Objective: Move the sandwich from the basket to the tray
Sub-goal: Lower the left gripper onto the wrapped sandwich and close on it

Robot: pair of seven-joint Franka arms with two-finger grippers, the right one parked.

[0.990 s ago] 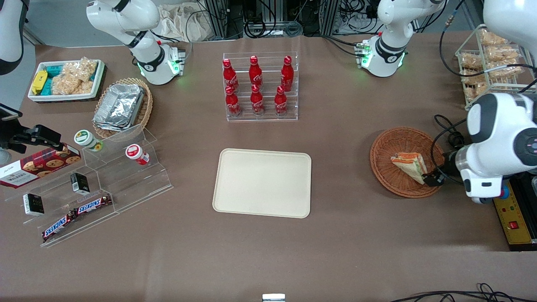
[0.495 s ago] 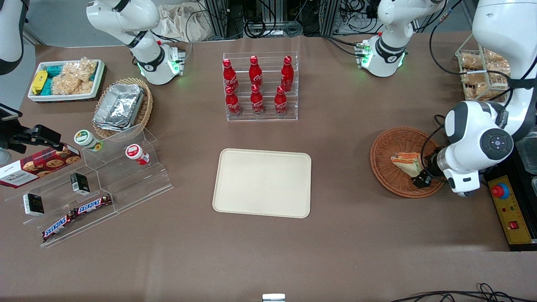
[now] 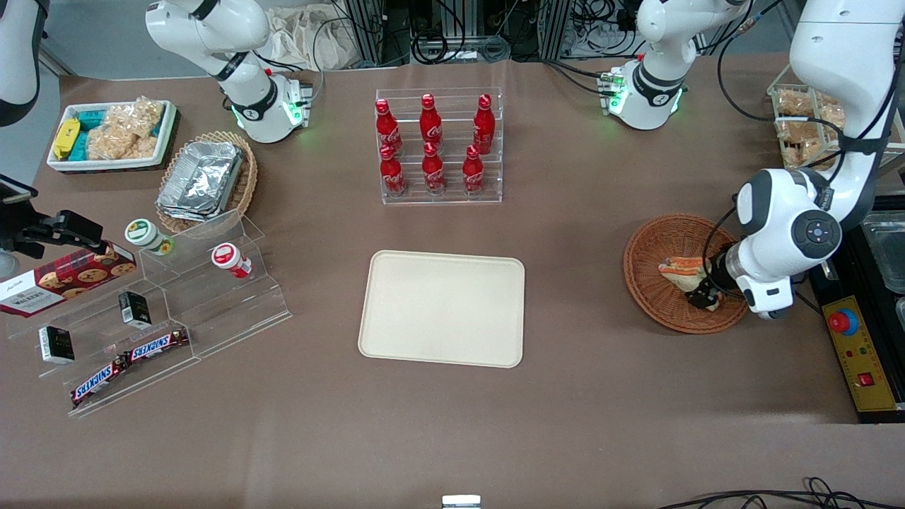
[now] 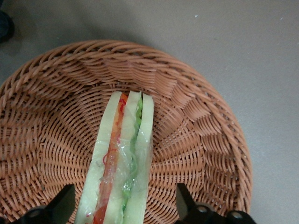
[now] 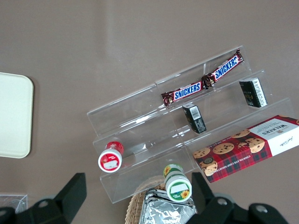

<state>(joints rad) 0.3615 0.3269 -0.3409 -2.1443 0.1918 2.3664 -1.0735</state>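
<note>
The sandwich, a wrapped wedge with orange and green filling, lies in the round reddish-brown wicker basket toward the working arm's end of the table. My gripper is low over the basket, at the end of the sandwich nearer the front camera. In the left wrist view the sandwich stands on edge in the basket, and my gripper is open with one black finger on each side of it. The cream tray lies bare at mid-table.
A yellow control box with a red button sits beside the basket. An acrylic rack of red bottles stands farther from the front camera than the tray. A clear stepped shelf of snacks is toward the parked arm's end.
The working arm has come down over the basket. Its gripper has slid along the sandwich and now straddles its end.
</note>
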